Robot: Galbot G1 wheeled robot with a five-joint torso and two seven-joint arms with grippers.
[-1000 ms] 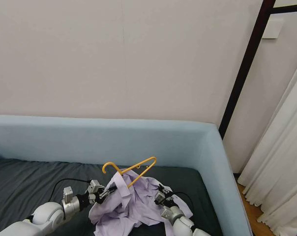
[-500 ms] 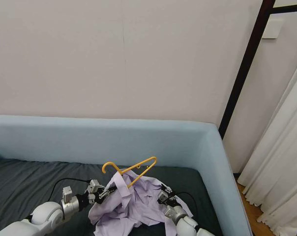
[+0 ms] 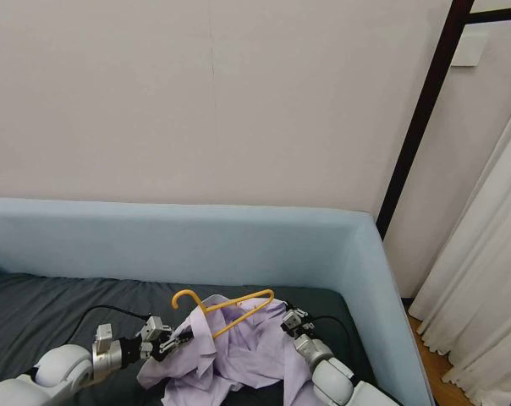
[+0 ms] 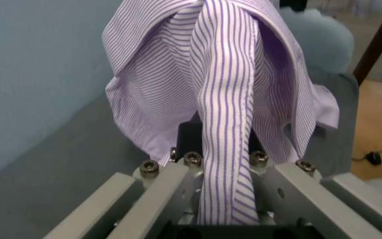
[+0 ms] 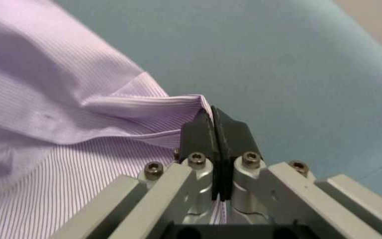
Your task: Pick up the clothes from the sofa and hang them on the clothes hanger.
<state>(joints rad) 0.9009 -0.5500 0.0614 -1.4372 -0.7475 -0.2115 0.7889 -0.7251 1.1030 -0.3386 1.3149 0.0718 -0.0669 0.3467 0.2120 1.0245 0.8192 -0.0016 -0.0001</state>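
A lilac, finely striped shirt (image 3: 247,355) is heaped in crumpled folds on the dark seat of the pale blue sofa (image 3: 196,241), near its right end. An orange hanger (image 3: 239,299) is seen tilted across the top of the heap, apparently threaded partly into the cloth.

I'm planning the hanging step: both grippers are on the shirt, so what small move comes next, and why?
Probably draw the two grippers slightly apart to stretch the fabric. The left gripper and right gripper each have jaws shut on the striped shirt, which lies bunched on the sofa over part of the orange hanger.
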